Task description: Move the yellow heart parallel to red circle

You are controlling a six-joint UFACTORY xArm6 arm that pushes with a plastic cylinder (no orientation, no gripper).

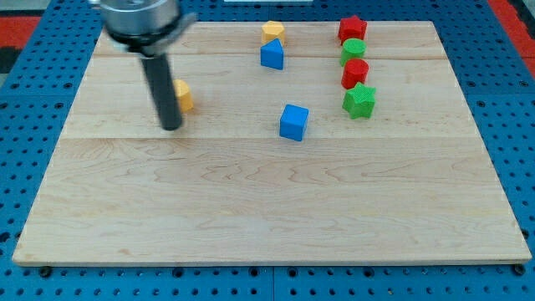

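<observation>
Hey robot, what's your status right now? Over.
My tip down on the board, just left of the yellow heart. Red circle to the view's right, in the red-green column. Blue cube sits between. Over.

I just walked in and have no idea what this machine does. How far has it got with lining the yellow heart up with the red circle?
Nothing looks finished yet. In hand: my tip sits against the left side of the yellow heart, partly hiding it. Left to do: the red circle lies over on the view's right, in the column of red and green blocks, so the heart still has part of the board to cross.
</observation>
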